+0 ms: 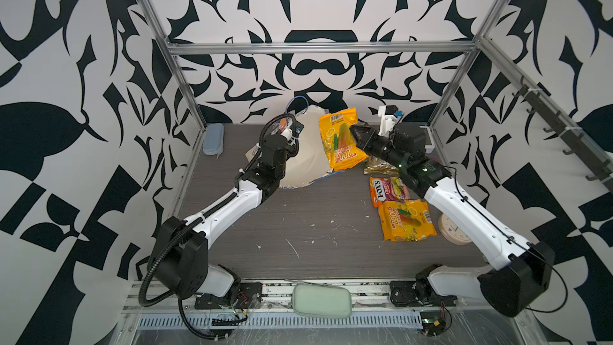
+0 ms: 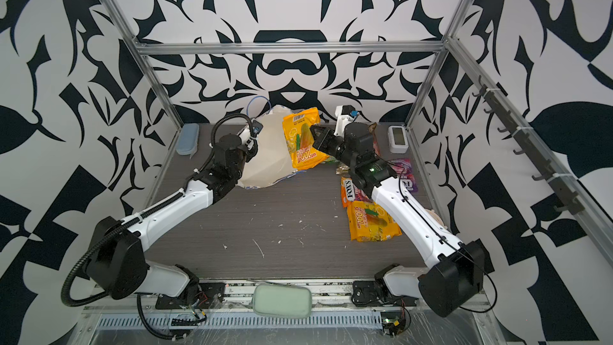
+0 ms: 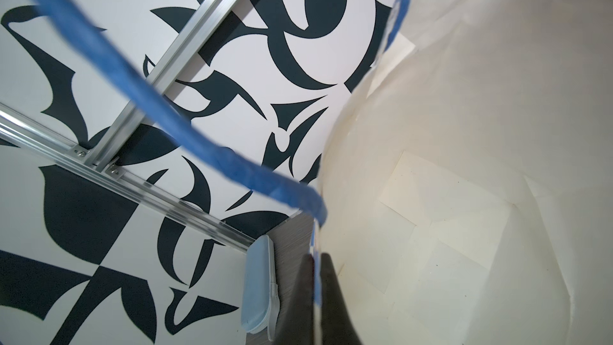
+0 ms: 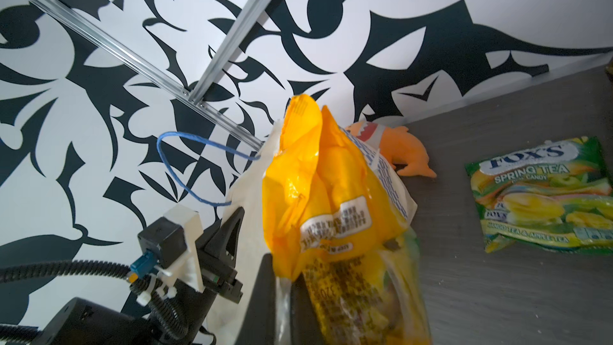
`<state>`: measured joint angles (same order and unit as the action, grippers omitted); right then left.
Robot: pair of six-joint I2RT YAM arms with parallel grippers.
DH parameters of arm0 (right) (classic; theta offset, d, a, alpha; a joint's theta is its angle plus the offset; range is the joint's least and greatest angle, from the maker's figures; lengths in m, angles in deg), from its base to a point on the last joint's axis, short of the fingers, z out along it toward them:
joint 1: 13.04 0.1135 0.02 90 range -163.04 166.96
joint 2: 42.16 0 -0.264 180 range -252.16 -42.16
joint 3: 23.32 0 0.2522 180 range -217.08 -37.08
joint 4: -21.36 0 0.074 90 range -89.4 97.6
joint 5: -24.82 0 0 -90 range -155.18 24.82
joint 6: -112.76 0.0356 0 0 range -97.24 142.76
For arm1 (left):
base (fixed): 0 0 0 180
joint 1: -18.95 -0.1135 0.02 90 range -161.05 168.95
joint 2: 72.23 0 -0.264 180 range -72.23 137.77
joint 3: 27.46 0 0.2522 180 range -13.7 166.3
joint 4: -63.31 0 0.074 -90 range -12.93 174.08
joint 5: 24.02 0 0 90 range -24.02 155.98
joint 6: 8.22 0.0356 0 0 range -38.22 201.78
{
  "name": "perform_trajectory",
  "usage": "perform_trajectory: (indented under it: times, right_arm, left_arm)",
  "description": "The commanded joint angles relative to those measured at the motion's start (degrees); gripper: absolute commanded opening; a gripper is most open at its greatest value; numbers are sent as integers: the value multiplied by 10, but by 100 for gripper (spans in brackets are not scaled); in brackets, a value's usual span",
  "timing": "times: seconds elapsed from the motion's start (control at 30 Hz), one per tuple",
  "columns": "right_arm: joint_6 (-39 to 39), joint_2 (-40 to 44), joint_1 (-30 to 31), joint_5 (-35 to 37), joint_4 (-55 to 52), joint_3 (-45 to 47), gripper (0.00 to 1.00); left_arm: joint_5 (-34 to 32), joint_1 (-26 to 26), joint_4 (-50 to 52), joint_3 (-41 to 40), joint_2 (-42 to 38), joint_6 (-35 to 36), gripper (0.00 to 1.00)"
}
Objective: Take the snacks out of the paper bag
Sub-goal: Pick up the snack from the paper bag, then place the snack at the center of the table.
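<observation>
The right end effector point(image 1: 355, 131) is clenched on a yellow packet point(image 1: 338, 142) lifted at the mouth of the paper bag point(image 1: 305, 157), which sits near the table's point(image 1: 298, 227) far edge with the left end effector point(image 3: 316, 267) clamped on its rim, while a FOX'S packet point(image 1: 388, 190) and a second yellow packet point(image 1: 408, 222) lie near the right edge

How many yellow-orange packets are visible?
2 yellow-orange packets: one hangs in the right gripper at the paper bag; one lies on the table by the FOX'S packet. Others may be hidden inside.
</observation>
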<state>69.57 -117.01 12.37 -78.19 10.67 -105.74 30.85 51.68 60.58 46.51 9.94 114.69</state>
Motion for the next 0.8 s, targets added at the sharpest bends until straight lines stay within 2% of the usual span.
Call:
perform_trajectory:
  times: [0.0,0.17,0.37,0.67,0.77]
  right_arm:
    - [24,-9,-7,17,168,-11,0]
    - [39,-38,-23,16,191,-44,0]
    - [20,-16,-27,10,130,-71,0]
    - [-7,76,-40,46,61,1,0]
    - [-12,92,-44,50,38,11,0]
  left_arm:
    - [13,4,-1,-4,-13,-3,0]
    - [0,4,5,-6,-8,-5,0]
    - [-4,-5,12,3,0,-13,0]
    - [4,-46,71,53,22,-48,0]
    - [12,-56,109,82,27,-80,0]
